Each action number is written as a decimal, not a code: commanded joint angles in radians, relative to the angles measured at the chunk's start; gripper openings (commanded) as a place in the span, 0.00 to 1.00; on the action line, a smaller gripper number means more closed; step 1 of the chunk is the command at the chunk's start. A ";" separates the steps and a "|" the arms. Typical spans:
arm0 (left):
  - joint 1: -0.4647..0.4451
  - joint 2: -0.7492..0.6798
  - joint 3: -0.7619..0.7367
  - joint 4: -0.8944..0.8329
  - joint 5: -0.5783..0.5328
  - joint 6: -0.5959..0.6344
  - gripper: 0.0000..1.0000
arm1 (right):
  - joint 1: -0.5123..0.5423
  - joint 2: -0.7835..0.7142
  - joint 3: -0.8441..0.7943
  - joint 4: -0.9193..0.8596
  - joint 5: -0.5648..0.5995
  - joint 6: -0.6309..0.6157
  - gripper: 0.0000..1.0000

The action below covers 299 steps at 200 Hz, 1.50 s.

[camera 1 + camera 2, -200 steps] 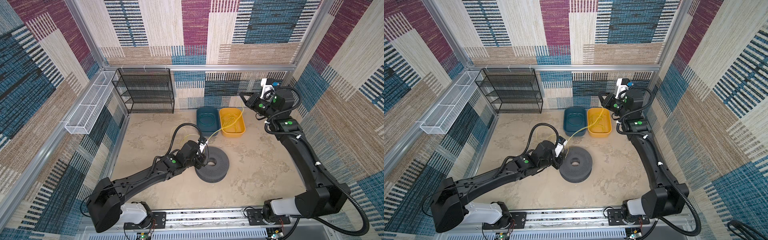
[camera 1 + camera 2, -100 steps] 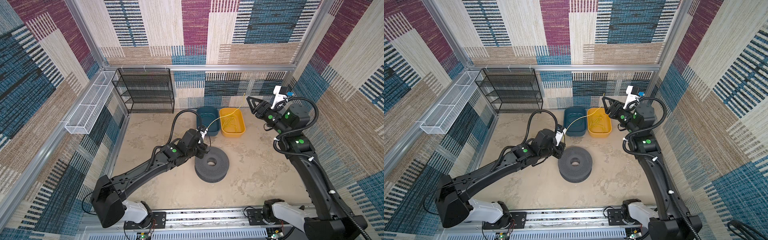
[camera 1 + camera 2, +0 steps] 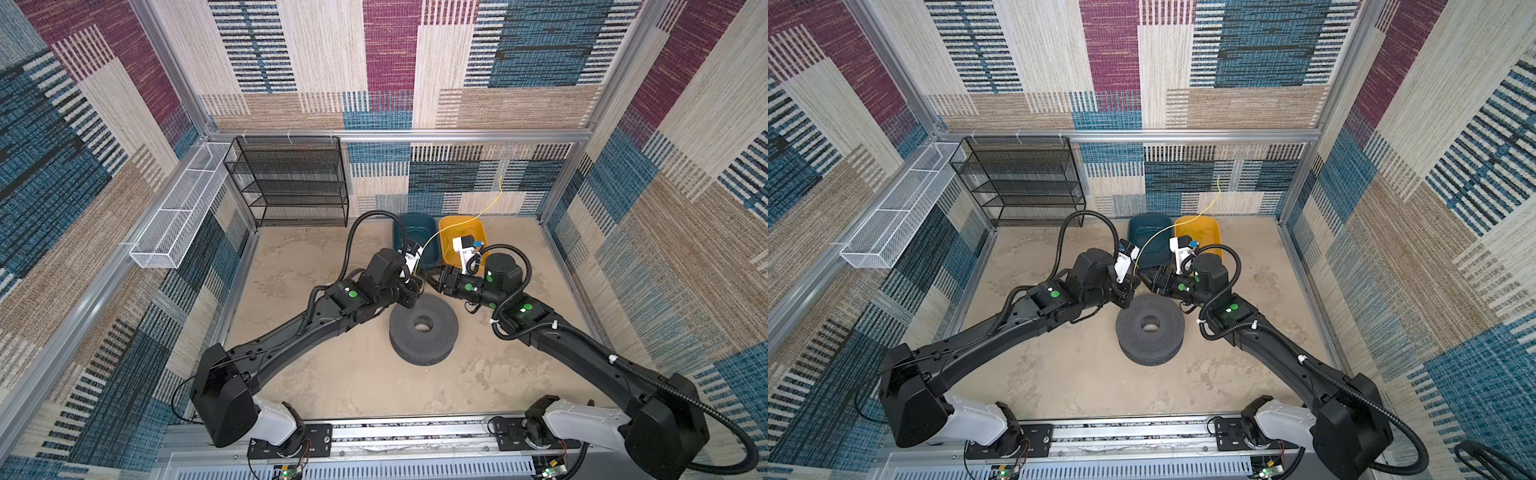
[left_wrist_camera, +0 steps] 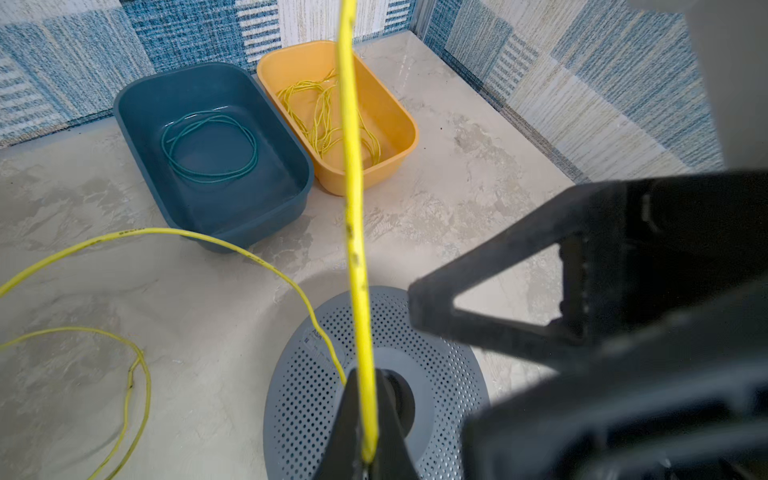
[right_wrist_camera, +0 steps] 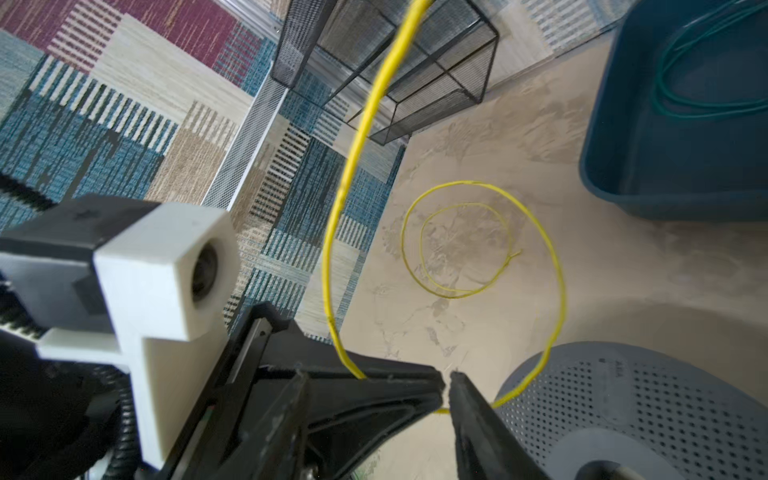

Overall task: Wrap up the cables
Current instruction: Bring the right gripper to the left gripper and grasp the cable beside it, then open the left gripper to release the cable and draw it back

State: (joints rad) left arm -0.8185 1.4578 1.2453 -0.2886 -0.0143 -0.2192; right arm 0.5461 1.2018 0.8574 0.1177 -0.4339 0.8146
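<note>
Your left gripper (image 4: pixel 365 449) pinches the cable (image 4: pixel 352 208) near the reel (image 4: pixel 307 407); the right gripper (image 3: pixel 429 283) has jaws apart, empty. Pull hard and the loops (image 4: pixel 146 386) beside the reel may tangle.

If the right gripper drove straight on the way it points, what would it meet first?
The right gripper would probably meet the yellow cable pinched in the left gripper; they sit nearly tip to tip, though depth is unclear.

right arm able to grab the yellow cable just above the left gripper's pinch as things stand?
Probably yes. The right gripper is open, and its fingertip sits just beside the yellow cable running up from the shut left gripper, with nothing between them. Room is tight at the pinch itself, so higher up looks safer.
</note>
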 commanded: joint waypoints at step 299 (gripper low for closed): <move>0.263 -0.077 -0.131 0.117 -0.122 -0.015 0.79 | 0.014 -0.015 0.100 -0.015 0.045 -0.046 0.00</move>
State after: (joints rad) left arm -0.5652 1.2881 1.0775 -0.2222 -0.1539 -0.2367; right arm 0.5598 1.1954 0.9524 0.0887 -0.3676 0.7692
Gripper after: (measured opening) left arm 0.791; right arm 0.065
